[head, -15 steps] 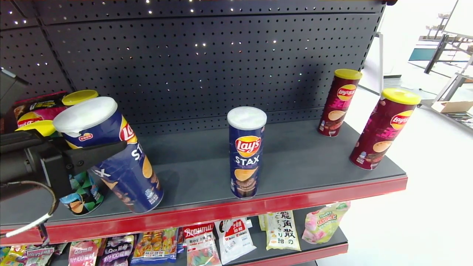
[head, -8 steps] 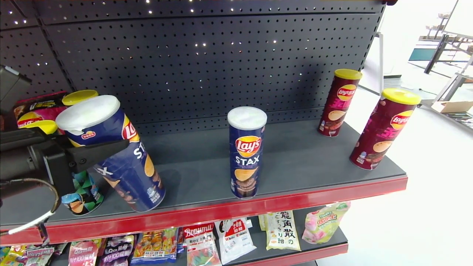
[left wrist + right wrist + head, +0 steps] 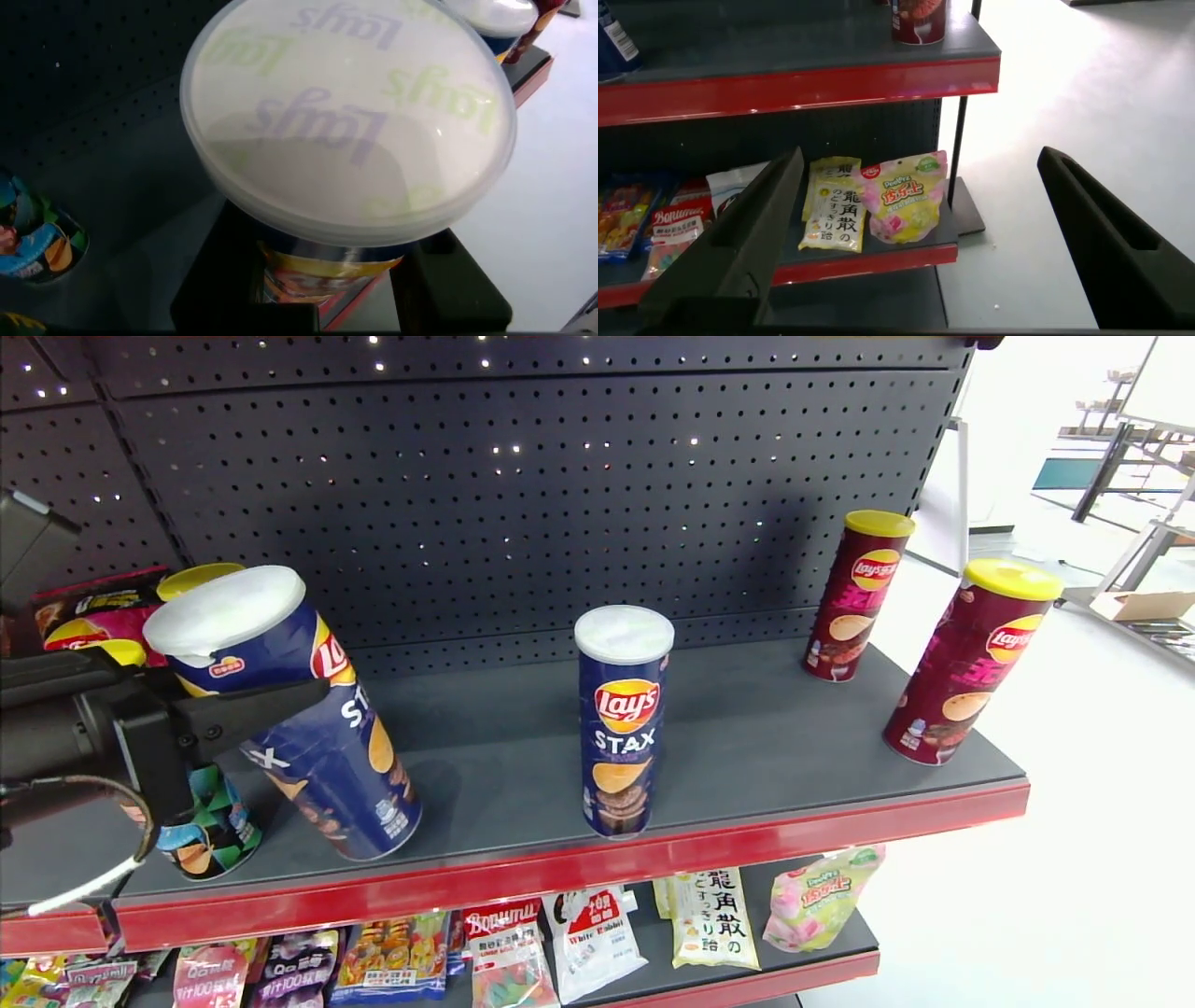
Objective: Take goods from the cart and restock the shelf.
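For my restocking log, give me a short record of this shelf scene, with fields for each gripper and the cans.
Left gripper: shut on tilted blue chip can
Its base: low, near upper shelf front edge
Upright: second blue chip can mid-shelf; rear maroon can and front maroon can at right end
Right gripper: open, facing candy bags on lower shelf

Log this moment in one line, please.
left hand: shut on blue can | can: tilted over shelf | right hand: open
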Tool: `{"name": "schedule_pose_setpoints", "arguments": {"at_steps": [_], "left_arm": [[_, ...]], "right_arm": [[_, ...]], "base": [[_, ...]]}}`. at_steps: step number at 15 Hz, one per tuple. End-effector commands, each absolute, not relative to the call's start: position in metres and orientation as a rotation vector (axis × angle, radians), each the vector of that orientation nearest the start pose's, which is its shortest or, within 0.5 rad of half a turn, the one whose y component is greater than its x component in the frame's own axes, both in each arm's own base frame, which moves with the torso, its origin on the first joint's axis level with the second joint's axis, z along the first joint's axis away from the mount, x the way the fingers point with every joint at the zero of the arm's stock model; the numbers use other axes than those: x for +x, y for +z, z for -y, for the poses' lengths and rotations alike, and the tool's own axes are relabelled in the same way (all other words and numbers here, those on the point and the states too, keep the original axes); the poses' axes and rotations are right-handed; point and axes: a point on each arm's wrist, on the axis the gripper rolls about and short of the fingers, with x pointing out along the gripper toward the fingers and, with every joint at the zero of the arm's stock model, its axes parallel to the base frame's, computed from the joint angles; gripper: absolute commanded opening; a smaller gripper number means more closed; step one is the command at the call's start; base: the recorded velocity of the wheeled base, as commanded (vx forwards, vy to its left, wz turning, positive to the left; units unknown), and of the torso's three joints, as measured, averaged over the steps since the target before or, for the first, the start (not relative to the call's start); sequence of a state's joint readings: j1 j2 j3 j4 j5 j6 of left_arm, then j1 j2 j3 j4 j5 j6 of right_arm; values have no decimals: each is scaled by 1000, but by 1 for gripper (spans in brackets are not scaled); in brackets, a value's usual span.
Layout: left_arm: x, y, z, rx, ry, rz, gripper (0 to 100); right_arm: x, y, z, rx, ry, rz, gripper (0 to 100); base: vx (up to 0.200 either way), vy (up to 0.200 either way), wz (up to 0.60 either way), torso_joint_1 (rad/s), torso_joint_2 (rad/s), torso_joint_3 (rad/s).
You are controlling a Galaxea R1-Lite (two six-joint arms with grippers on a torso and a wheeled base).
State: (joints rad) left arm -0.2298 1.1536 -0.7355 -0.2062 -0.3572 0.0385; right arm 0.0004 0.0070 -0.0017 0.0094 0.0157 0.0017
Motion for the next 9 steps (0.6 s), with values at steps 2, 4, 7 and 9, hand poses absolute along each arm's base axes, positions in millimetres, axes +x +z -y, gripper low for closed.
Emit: {"name": "schedule_pose_setpoints", "arguments": {"at_steps": [2, 4, 7, 9], "left_arm": [[176, 247, 53, 25, -608, -208, 0], [192, 243, 64, 29, -635, -186, 0], [220, 246, 96, 50, -657, -159, 0], [236, 248, 103, 52, -628, -160, 0]], "right_arm": [[-23, 75, 0, 2, 15, -9, 100], [-23, 75, 0, 2, 15, -8, 100], [-23, 75, 0, 2, 17, -8, 100], [-23, 75, 0, 2, 17, -8, 100]], "base": [[0, 0, 0, 0, 0, 0], [0, 0, 0, 0, 0, 0], [0, 0, 0, 0, 0, 0], [0, 0, 0, 0, 0, 0]]}}
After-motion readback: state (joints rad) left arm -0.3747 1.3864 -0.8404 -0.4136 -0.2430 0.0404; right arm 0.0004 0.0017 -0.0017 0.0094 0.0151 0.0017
